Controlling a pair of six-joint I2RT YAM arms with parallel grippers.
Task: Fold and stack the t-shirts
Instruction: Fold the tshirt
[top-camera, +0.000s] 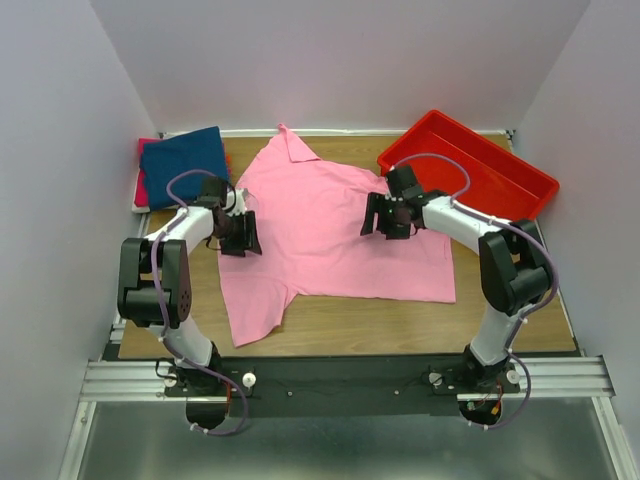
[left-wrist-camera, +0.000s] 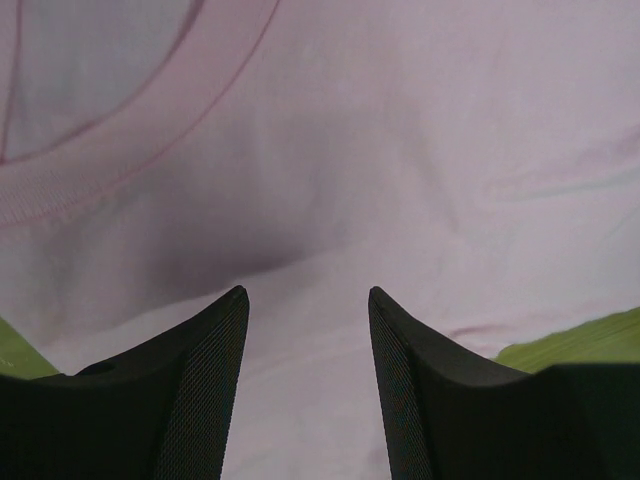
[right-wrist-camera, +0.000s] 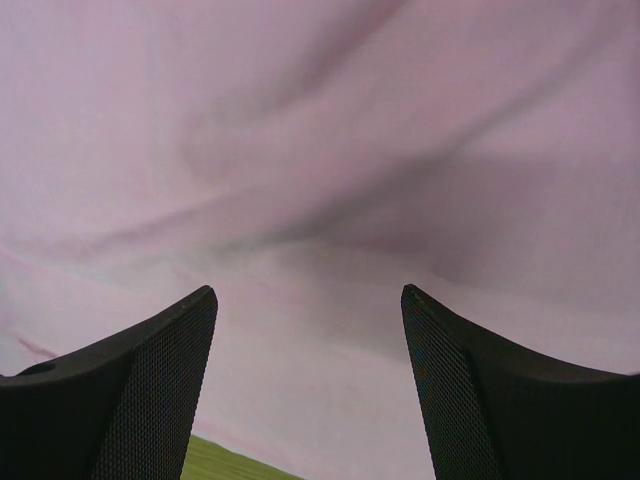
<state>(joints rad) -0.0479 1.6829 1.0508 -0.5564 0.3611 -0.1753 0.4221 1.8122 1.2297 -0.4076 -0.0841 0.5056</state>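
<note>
Left gripper (top-camera: 241, 234) and right gripper (top-camera: 384, 218) both hover with jaws parted, gripping nothing, over the pink t-shirt (top-camera: 330, 235) spread across the frame's centre. Folded navy t-shirt (top-camera: 185, 160) lies at upper left, red tray (top-camera: 500, 175) at upper right.

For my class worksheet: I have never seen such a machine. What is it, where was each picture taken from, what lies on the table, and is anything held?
These are two robot arms bolted at the near edge of the table, each ending in a two-finger gripper. The wide picture comes from a fixed camera above and behind them. The two close-ups come from wrist cameras; the dark wedges are the grippers' own fingers. On the table lie a spread pink t-shirt, a folded navy t-shirt at far left, and a red plastic tray at far right. The left gripper and right gripper hover over the pink t-shirt, jaws open. Nothing is held.
</note>
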